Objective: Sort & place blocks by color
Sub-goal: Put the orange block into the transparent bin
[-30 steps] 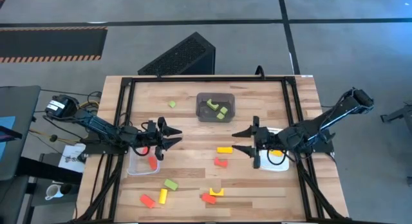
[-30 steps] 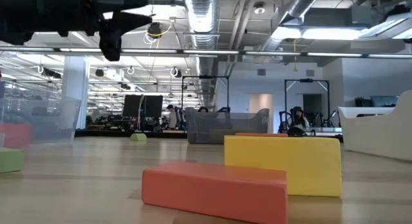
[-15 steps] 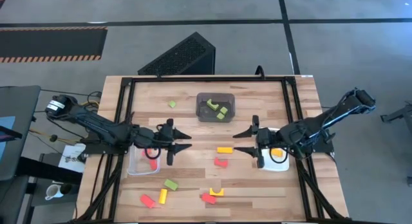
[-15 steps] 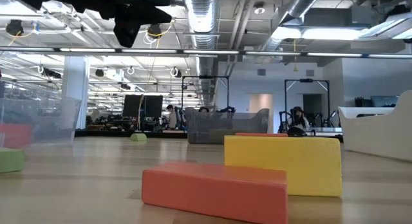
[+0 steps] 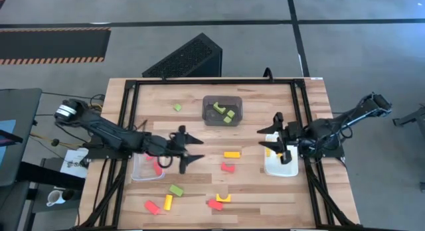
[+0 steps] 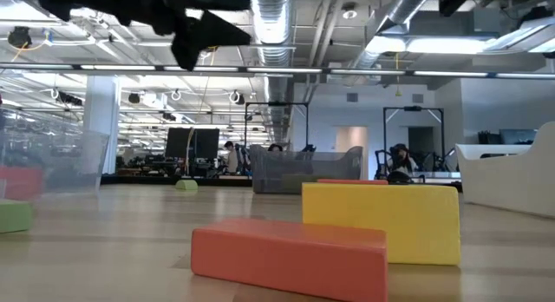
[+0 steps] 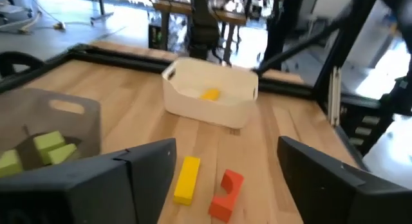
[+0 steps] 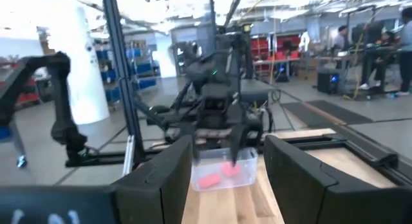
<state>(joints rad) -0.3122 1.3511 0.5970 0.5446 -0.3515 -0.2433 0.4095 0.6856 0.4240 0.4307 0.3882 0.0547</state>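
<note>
Loose blocks lie on the wooden table: a yellow bar (image 5: 231, 154), a red arch (image 5: 228, 167), a green block (image 5: 176, 190), more red and yellow ones near the front edge (image 5: 216, 203), and a small green one (image 5: 177, 107) far back. My left gripper (image 5: 199, 149) hovers open just left of the yellow bar, above the table. In its wrist view the yellow bar (image 7: 187, 179) and red arch (image 7: 226, 193) lie ahead between the fingers. My right gripper (image 5: 264, 139) hangs open at the white bin's (image 5: 282, 166) left edge, holding nothing.
A dark grey bin (image 5: 222, 110) at the far middle holds green blocks. A clear bin (image 5: 143, 170) at the left holds a red block (image 5: 157, 166). The white bin (image 7: 209, 98) holds a yellow block (image 7: 209, 94). A black frame runs around the table's edges.
My left gripper has moved from over the clear bin toward the table's middle and the yellow bar, and its fingers have spread wider. My right gripper has drawn back toward the table's right edge, to the white bin. No block has moved.
</note>
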